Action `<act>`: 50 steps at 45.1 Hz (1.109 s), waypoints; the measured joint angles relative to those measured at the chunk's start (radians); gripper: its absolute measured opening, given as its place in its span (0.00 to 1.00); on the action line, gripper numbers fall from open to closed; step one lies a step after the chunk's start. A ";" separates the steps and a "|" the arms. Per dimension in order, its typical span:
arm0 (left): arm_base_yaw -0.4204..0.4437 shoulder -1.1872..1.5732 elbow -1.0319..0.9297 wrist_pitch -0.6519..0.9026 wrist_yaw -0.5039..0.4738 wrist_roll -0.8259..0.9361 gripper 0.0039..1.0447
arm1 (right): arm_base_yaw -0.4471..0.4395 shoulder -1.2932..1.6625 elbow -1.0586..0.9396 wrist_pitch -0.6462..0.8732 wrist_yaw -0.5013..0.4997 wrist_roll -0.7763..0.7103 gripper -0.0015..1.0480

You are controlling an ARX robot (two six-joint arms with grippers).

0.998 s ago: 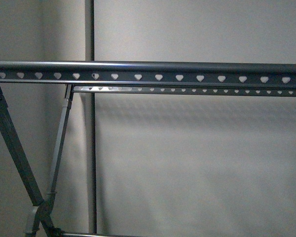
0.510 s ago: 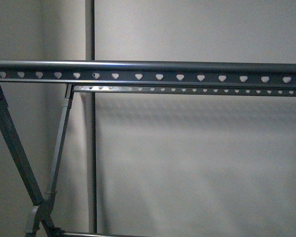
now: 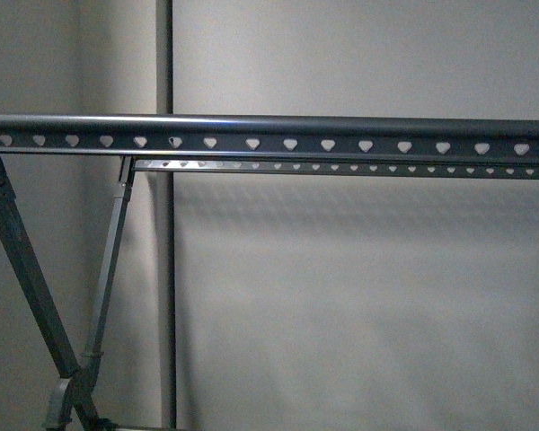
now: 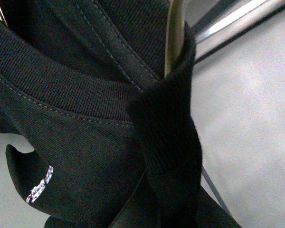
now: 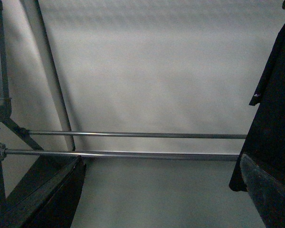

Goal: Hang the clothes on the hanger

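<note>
the left gripper [image 4: 171,114] is pinching the black t-shirt [image 4: 71,152] at its ribbed collar [image 4: 61,90]. its dark fingers are closed together on the cloth, and the gold hanger is running in at the collar. the small white print [image 4: 40,187] is showing just under the neckline. the right gripper [image 5: 161,160] is standing wide open with nothing between its fingers, and it is facing the grey rack [image 5: 0,95] low down. there the shirt is hanging free in front of one end of the lower bars [image 5: 133,154]; whether it is touching them i cannot tell.

seen from the front, the top rail [image 3: 287,135] with its heart-shaped holes is running bare across the room. the second rail [image 3: 341,166] is sitting just behind and below it, and no arm or cloth is showing there. so i'm judging the shirt is being carried and is not yet hung there.

to do this well, the left arm should be drawing the collar over the gold hanger. it should be going slowly, since cloth is liable to swing and bunch. the empty right gripper could be taking a shoulder to spread the shirt. the grip should be opening only when the weight is hanging evenly on both sides.
</note>
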 joint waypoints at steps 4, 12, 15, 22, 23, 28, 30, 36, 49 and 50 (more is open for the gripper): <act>0.026 -0.069 -0.046 -0.029 0.088 0.057 0.03 | 0.000 0.000 0.000 0.000 0.000 0.000 0.93; 0.037 -0.132 -0.097 -0.137 0.207 0.182 0.03 | 0.000 0.000 0.000 0.000 0.000 0.000 0.93; 0.026 -0.144 -0.104 -0.161 0.211 0.212 0.03 | 0.000 0.000 0.000 0.000 0.000 0.000 0.93; -0.051 -0.176 -0.105 -0.209 0.226 0.245 0.03 | 0.000 0.000 0.000 0.000 0.000 0.000 0.93; -0.067 -0.179 -0.103 -0.220 0.229 0.255 0.03 | 0.000 0.000 0.000 0.000 0.000 0.000 0.93; -0.208 -0.175 -0.078 -0.269 0.274 0.359 0.03 | 0.000 0.000 0.000 0.000 0.000 0.000 0.93; -0.270 -0.162 -0.058 -0.270 0.306 0.430 0.03 | 0.000 0.000 0.000 0.000 0.000 0.000 0.93; -0.394 -0.120 0.016 -0.315 0.490 0.638 0.03 | 0.000 0.000 0.000 0.000 0.000 0.000 0.93; -0.444 0.107 0.313 -0.494 0.616 1.389 0.03 | 0.000 0.000 0.000 0.000 0.000 0.000 0.93; -0.442 0.127 0.330 -0.494 0.616 1.459 0.03 | 0.000 0.000 0.000 0.000 0.000 0.000 0.93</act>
